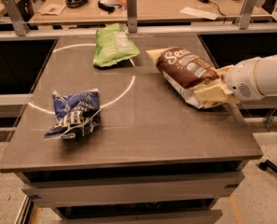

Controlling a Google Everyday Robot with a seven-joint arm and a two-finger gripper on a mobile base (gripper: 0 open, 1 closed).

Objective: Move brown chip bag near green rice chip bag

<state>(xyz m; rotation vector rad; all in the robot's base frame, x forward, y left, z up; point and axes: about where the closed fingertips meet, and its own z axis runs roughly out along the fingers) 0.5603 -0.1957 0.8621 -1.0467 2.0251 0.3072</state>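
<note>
The brown chip bag point(184, 68) has a dark brown front with white script and cream ends. It lies tilted at the right of the table, with its near right end raised. My gripper point(213, 88) reaches in from the right edge and is shut on that pale near end of the bag. The green rice chip bag point(114, 45) lies flat at the back middle of the table, a short gap to the left of the brown bag's far tip.
A crumpled dark blue bag point(75, 113) lies at the front left. A white ring of light is reflected in the grey table point(142, 139). A rail with metal posts point(131, 6) and a cluttered desk stand behind it.
</note>
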